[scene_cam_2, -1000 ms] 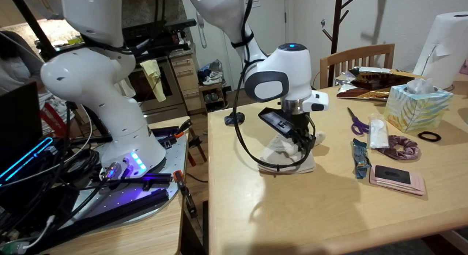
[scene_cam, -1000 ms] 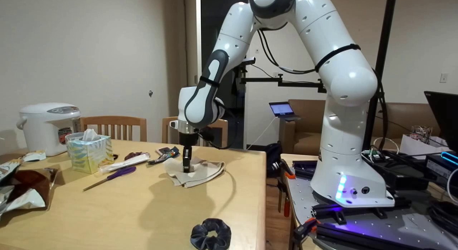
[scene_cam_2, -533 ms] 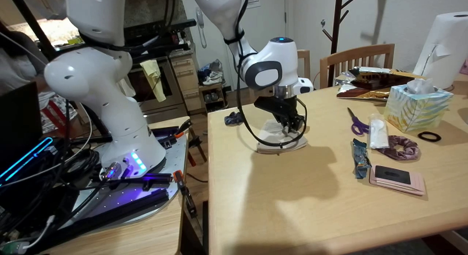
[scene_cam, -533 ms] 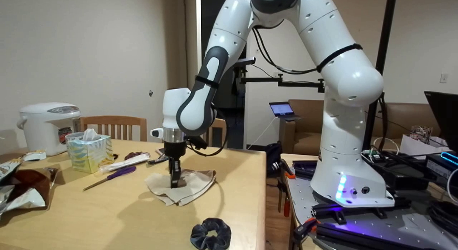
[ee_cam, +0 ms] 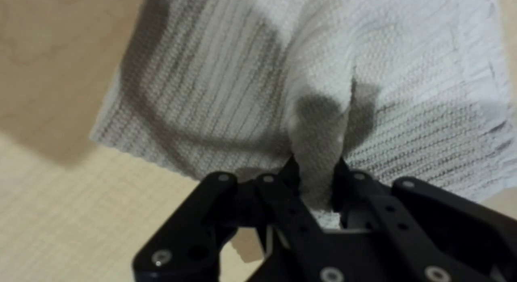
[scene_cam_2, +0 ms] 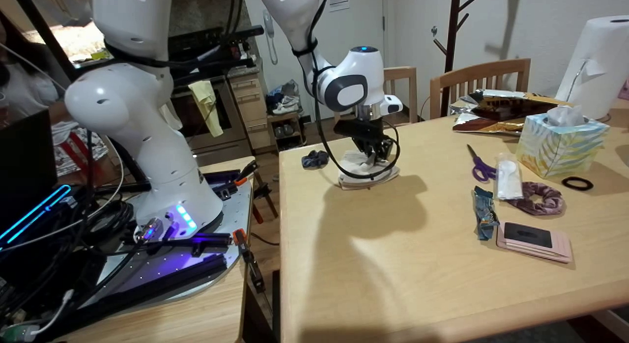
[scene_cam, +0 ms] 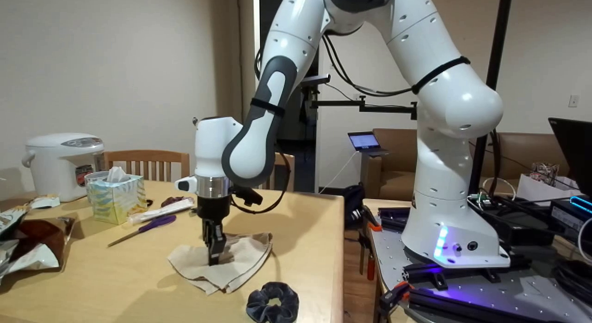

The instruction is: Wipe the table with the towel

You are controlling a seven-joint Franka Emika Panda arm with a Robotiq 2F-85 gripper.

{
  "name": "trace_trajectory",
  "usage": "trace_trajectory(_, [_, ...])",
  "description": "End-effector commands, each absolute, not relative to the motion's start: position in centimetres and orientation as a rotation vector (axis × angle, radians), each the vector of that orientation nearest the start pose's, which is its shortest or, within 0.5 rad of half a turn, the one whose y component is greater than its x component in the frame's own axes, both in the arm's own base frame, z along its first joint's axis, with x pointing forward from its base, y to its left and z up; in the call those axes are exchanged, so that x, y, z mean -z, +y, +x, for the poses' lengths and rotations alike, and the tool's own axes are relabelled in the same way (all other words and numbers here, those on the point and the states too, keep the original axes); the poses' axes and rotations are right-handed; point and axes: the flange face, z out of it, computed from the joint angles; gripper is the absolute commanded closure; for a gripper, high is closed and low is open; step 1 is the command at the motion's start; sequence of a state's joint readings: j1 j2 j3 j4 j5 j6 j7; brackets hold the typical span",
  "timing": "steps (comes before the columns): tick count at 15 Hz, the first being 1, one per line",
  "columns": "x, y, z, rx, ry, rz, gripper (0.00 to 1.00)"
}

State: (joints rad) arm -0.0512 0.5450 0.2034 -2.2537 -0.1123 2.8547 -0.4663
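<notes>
In the wrist view, one end effector [ee_cam: 316, 181] grasps one cream towel [ee_cam: 226, 92], pinching a single raised ridge of the cloth; the rest spreads over the light wooden bench [ee_cam: 44, 217].

In an exterior view, the end effector points down into the towel, which lies on the right part of the bench. One dark scrunchie [scene_cam: 287, 304] sits apart from it, nearer and to the right. Farther off to the left lies one pair of purple-handled scissors [scene_cam: 158, 222], then one tissue box [scene_cam: 104, 202] and one white hot-water dispenser [scene_cam: 60, 170]. Two wooden chairs [scene_cam: 148, 155] stand along the far edge, the right one partly hidden behind the single Franka arm [scene_cam: 451, 101].

In an exterior view, one paper towel roll [scene_cam_2: 587, 70] stands at the far right, behind the tissue box. The towel lies toward the far left, just right of the dark scrunchie. On the right, one clear packet [scene_cam_2: 508, 185] overlaps one mauve scrunchie [scene_cam_2: 550, 205]; one black hair tie [scene_cam_2: 577, 188] lies right of them, one blue-grey wrapper [scene_cam_2: 485, 215] left, one pink card wallet [scene_cam_2: 533, 242] nearer.
</notes>
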Motion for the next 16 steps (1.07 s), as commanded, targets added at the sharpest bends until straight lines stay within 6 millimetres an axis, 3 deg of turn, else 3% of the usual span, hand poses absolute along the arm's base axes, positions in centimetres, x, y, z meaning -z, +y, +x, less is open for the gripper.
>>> trace_trajectory(1, [-10.6,11.9,52.2,0.061,-1.03,-2.901,0.96])
trace_trajectory(8, [-11.4,9.7,50.8,0.049,-0.819,-2.997,0.96])
trace_trajectory(11, [-11.5,8.9,49.7,0.119,-0.77,-2.991,0.96])
trace_trajectory(16, [-11.1,5.4,46.3,0.217,-0.554,-3.021,0.96])
